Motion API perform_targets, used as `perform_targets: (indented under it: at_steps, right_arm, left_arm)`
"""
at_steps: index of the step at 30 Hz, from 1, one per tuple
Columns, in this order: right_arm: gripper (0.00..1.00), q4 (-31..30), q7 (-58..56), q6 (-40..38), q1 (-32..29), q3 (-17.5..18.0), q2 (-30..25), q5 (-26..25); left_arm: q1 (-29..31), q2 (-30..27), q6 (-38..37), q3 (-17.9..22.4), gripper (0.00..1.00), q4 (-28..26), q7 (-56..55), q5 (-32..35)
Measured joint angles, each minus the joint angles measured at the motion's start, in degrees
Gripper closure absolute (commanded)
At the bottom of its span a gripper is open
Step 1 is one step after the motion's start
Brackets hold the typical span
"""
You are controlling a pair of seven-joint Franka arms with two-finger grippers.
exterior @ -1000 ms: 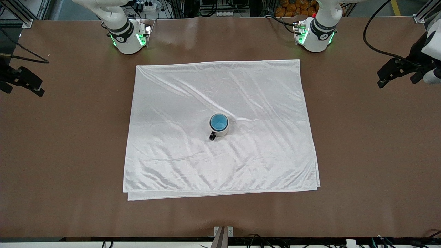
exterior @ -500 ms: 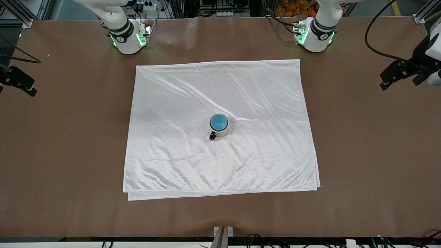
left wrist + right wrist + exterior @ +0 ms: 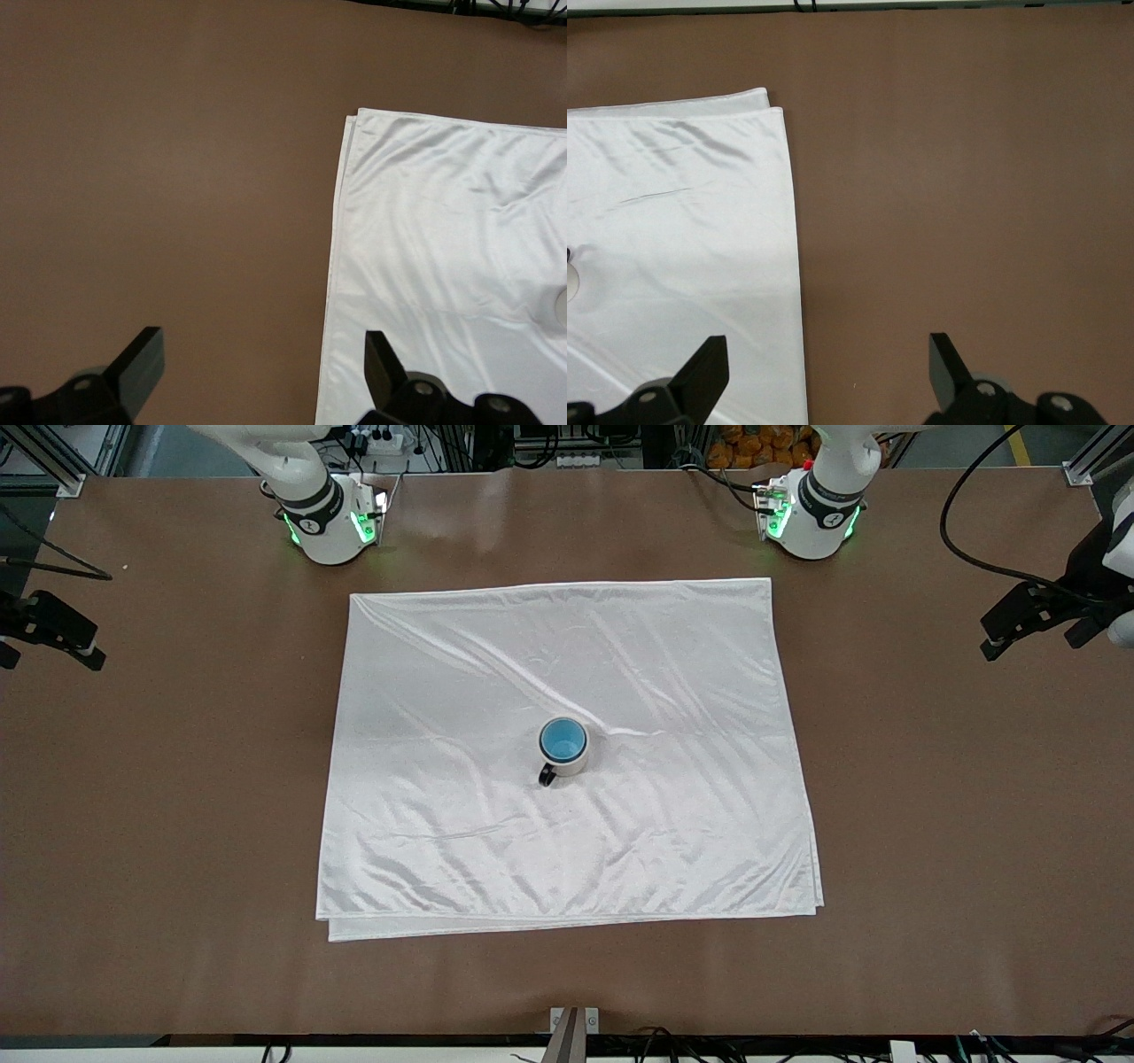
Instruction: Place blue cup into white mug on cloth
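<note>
Blue cup nested (in white mug).

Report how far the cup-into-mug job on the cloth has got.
Done, by the look of it: the blue cup sits inside the white mug, which stands upright on the cloth. In hand: nothing. The left gripper is open and empty over bare table at its own end, and the right gripper is open and empty over the other end. Left: nothing visible.
</note>
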Motion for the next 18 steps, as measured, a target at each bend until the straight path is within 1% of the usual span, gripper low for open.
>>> perform_targets:
  at_steps: [6, 18]
  right_arm:
    - [0.00, 0.0, -0.1, 0.0, 0.0, 0.0, 0.0, 0.1]
    - [0.00, 0.0, -0.1, -0.1, 0.0, -0.1, 0.0, 0.1]
  left_arm:
    - [0.0, 0.2, -0.2, 0.0, 0.00, 0.0, 0.0, -1.6]
    - [0.0, 1.9, -0.4, 0.0, 0.00, 0.0, 0.0, -1.9]
